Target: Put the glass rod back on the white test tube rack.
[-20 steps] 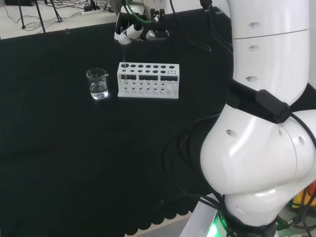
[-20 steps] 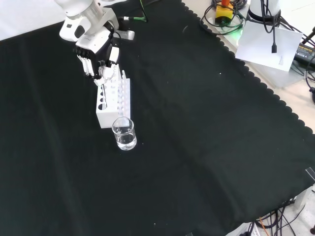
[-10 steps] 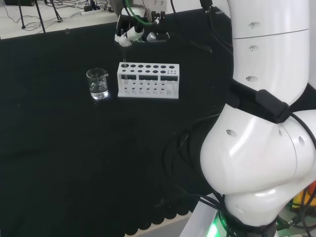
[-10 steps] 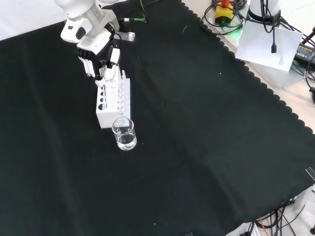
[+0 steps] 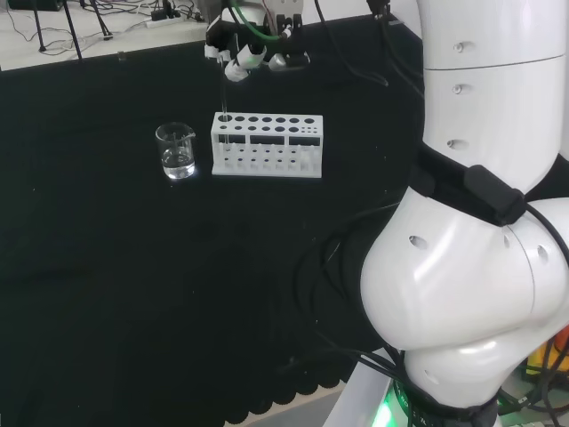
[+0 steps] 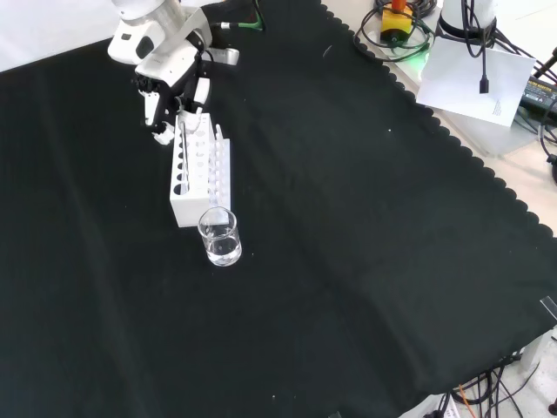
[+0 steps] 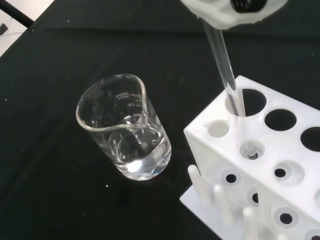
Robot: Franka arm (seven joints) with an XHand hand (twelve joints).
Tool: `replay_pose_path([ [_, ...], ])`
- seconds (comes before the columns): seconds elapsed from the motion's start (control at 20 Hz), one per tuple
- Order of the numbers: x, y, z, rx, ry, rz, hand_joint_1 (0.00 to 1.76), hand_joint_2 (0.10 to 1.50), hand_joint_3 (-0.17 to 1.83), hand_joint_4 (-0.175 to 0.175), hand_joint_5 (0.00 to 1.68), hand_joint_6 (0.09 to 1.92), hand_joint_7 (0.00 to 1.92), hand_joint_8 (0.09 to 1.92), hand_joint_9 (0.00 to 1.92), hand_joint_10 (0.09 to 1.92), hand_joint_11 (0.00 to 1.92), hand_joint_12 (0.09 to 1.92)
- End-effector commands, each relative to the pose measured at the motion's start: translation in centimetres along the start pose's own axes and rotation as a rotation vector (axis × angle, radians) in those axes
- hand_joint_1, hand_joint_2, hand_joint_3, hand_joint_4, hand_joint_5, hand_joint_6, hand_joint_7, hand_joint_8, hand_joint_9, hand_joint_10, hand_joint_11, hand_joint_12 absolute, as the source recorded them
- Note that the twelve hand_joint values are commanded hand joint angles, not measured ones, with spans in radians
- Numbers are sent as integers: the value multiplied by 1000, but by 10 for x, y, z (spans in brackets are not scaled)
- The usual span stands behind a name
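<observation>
The glass rod (image 7: pixel 225 65) stands upright in the end hole of the white test tube rack (image 7: pixel 215 150), the hole closest to the beaker. In the head view the rod (image 5: pixel 223 98) rises thin from the rack's (image 5: pixel 267 147) left end. My hand (image 5: pixel 238 59) hovers above and slightly right of its top, fingers relaxed. From the front, the hand (image 6: pixel 165 74) is above the rack's (image 6: pixel 187 209) far end, its fingertips (image 6: pixel 160 132) on either side of the rod (image 6: pixel 184 139). In the wrist view a blurred white part of the hand (image 7: pixel 235 10) covers the rod's top.
A glass beaker (image 5: pixel 176 149) with a little clear liquid stands just left of the rack in the head view, in front of it (image 6: pixel 218 237) in the front view, and close beside it (image 7: pixel 125 135) in the wrist view. Cables and a white sheet lie off the cloth's scalloped edge.
The hand has let go of the rod, its fingers spreading off the rod's top. The rod stays standing in the end hole.
</observation>
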State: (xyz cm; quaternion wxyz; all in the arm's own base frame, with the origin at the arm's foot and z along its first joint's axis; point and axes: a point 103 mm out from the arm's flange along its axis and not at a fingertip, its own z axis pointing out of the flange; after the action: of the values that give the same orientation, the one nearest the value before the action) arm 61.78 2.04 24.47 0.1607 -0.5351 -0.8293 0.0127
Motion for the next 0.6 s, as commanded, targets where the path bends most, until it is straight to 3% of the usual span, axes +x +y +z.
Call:
replay_pose_path([
  [0.05, 1, -2, -3, -9, 2, -2, 1565, 916, -175, -175, 444, 919, 771, 901, 1665, 1109, 1805, 1175],
  [0.6, 12, -9, -28, -43, -48, 12, 1543, 916, -175, -175, 447, 884, 753, 868, 1662, 1107, 1815, 1183],
])
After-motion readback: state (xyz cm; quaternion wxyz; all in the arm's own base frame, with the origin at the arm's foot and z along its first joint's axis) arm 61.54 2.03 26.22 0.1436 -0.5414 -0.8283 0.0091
